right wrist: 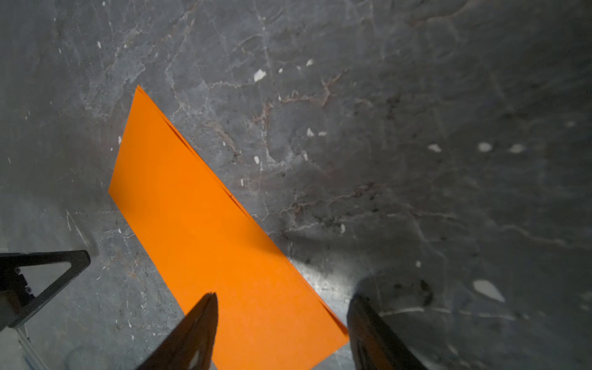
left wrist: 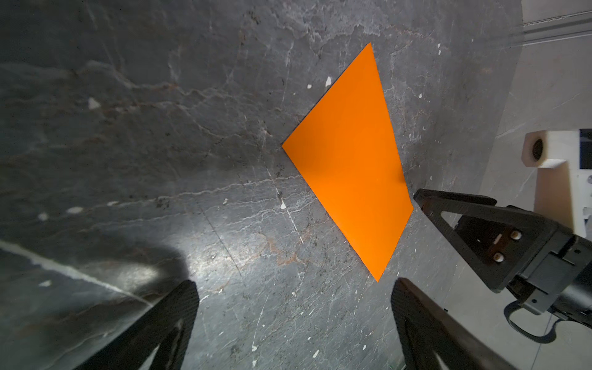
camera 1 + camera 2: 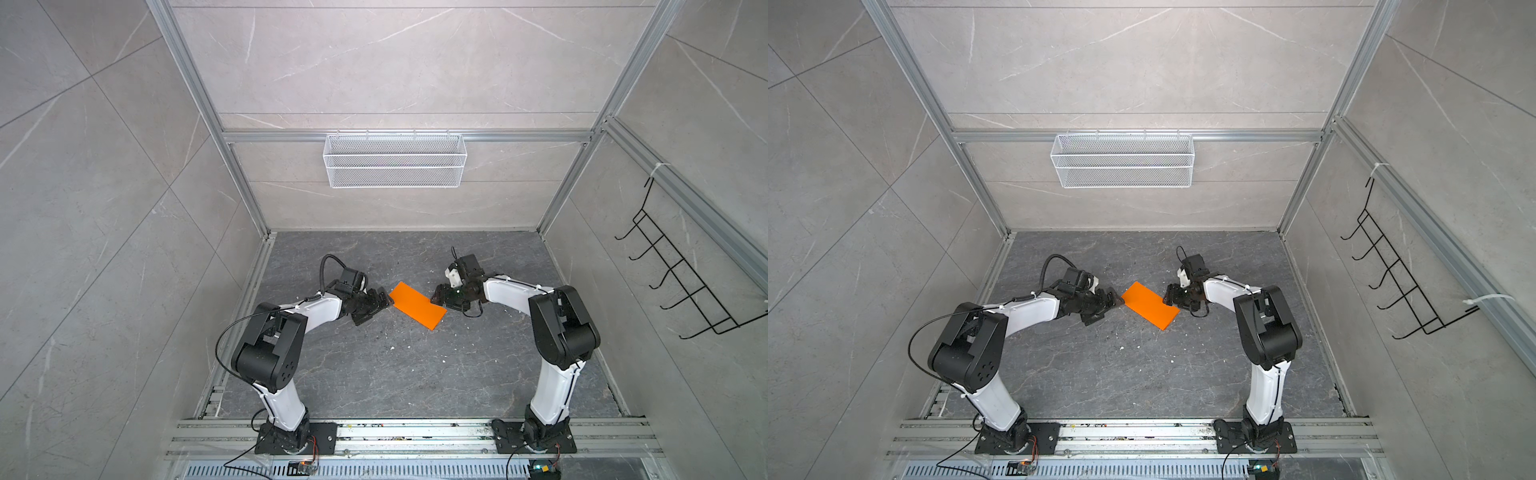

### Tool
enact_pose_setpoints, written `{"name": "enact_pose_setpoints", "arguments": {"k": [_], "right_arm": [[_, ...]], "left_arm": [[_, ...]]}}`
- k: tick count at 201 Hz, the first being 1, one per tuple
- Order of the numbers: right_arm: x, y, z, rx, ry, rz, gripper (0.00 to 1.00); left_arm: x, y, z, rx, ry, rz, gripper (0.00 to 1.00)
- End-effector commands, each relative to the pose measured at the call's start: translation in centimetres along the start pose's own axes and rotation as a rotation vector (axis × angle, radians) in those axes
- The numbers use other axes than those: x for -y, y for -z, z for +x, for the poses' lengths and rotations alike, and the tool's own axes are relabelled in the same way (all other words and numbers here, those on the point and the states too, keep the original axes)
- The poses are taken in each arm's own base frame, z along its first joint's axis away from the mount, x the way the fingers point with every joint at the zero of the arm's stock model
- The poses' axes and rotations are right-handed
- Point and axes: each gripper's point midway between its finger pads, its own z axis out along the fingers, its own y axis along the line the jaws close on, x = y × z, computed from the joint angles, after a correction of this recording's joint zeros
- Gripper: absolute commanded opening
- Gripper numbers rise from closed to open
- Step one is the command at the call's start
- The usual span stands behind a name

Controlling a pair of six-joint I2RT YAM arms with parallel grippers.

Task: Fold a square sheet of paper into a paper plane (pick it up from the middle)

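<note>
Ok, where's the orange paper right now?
In both top views the orange paper lies flat on the table, centre, between the left gripper and right gripper.

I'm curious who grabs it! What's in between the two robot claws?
The orange paper, a folded rectangle flat on the table, lies between the left gripper and the right gripper. Both top views show it.

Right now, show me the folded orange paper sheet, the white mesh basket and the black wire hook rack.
Folded orange paper sheet (image 3: 417,305): in a top view, its middle.
White mesh basket (image 3: 395,176): in a top view, front wall.
Black wire hook rack (image 3: 703,286): in a top view, long rail.
</note>
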Motion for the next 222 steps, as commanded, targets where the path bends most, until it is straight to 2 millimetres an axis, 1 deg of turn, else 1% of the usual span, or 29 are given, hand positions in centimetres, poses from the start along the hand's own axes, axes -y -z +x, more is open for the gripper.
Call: {"name": "enact_pose_setpoints", "arguments": {"k": [1, 20, 41, 58, 62, 77, 86, 99, 116, 138, 160, 172, 197, 205, 217, 222], "right_arm": [[0.0, -0.9, 4.6, -0.118, -0.019, -0.032, 0.66], [-1.6, -1.1, 7.1, -0.142, -0.01, -0.08, 0.65], [-4.7, -1.7, 9.9, -0.163, 0.006, -0.151, 0.65], [-7.3, -2.2, 11.4, -0.162, 0.006, -0.217, 0.64], [-8.0, -2.2, 11.6, -0.156, 0.01, -0.237, 0.64], [-9.6, -2.0, 11.8, -0.135, 0.015, -0.28, 0.63], [-10.3, -1.6, 11.4, -0.103, 0.013, -0.313, 0.63], [-11.3, -0.2, 10.4, -0.039, 0.025, -0.353, 0.63], [-11.5, 1.7, 9.1, 0.041, 0.038, -0.347, 0.66], [-10.0, 2.8, 7.6, 0.085, -0.005, -0.32, 0.66], [-8.8, 2.3, 7.0, 0.048, -0.05, -0.331, 0.65], [-8.8, 1.8, 6.9, 0.021, -0.066, -0.348, 0.62], [-9.1, 1.1, 7.2, -0.024, -0.093, -0.368, 0.61], [-9.1, 1.0, 7.2, -0.03, -0.104, -0.367, 0.61], [-9.0, 0.9, 7.3, -0.038, -0.117, -0.367, 0.61], [-9.0, 0.9, 7.4, -0.04, -0.119, -0.365, 0.61]], "left_arm": [[0.5, 1.5, -0.4, 0.048, -0.013, -0.003, 0.97], [0.0, 2.2, -0.1, 0.063, -0.015, -0.02, 0.97], [-0.5, 3.0, 0.2, 0.081, -0.015, -0.038, 0.98], [-0.7, 3.8, 0.5, 0.099, -0.021, -0.046, 0.97], [-0.7, 4.0, 0.5, 0.102, -0.018, -0.046, 0.97], [-0.7, 4.4, 0.9, 0.106, -0.024, -0.039, 0.97], [-0.6, 4.5, 1.1, 0.1, -0.03, -0.027, 0.97], [-0.1, 4.5, 1.4, 0.084, -0.046, -0.003, 0.97], [0.7, 4.3, 1.5, 0.066, -0.068, 0.024, 0.97], [2.1, 3.8, 1.3, 0.045, -0.078, 0.05, 0.95], [2.8, 2.7, 1.2, 0.033, -0.078, 0.046, 0.91], [3.1, 2.0, 0.9, 0.03, -0.074, 0.05, 0.88], [3.9, 0.0, 0.7, -0.034, -0.074, 0.086, 0.75], [3.7, -0.6, 0.7, -0.052, -0.069, 0.081, 0.71], [3.4, -1.2, 0.6, -0.062, -0.067, 0.063, 0.68], [2.9, -1.4, 0.7, -0.066, -0.061, 0.043, 0.68]]}}
